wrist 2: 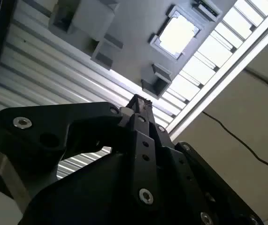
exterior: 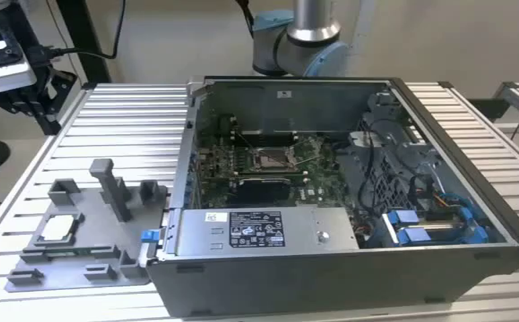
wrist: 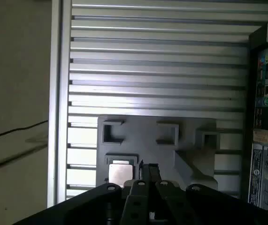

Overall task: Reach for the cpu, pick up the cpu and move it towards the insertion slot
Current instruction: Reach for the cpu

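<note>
Jaws pressed together on nothing in both wrist views. Gripper (wrist 2: pixel 138 100) hovering well apart from cpu (wrist 2: pixel 177 33), seated in grey fixture (exterior: pixel 71 268) at near left. Exterior view adding insertion slot (exterior: pixel 272 159), inside open computer case (exterior: pixel 331 282).

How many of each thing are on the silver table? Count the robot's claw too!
cpu: 1
grey fixture: 1
computer case: 1
slot: 1
gripper: 1
Total: 5
</note>
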Controlling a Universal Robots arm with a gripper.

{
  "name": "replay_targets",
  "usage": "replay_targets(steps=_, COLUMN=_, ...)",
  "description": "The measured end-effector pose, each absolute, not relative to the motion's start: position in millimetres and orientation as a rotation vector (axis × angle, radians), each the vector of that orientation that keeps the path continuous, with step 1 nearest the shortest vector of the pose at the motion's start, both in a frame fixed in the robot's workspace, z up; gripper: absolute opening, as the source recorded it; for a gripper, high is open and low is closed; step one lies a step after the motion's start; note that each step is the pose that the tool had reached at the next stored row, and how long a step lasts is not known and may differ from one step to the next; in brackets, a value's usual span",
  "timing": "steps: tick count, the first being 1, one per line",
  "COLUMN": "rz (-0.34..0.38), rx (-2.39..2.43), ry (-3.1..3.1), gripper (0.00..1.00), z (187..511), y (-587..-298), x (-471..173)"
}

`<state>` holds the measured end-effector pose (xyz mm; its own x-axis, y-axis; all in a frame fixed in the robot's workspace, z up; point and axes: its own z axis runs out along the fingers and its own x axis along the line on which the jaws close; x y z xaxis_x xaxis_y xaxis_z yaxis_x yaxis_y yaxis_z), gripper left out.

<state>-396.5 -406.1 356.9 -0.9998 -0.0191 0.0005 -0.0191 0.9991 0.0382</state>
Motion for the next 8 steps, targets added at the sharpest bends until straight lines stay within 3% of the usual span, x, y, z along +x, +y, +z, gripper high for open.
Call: replay_targets(steps=8, rz=-0.060, rx=0.030, ry=-3.140, gripper=0.00, z=356.9, y=-406.1, x=-396.5)
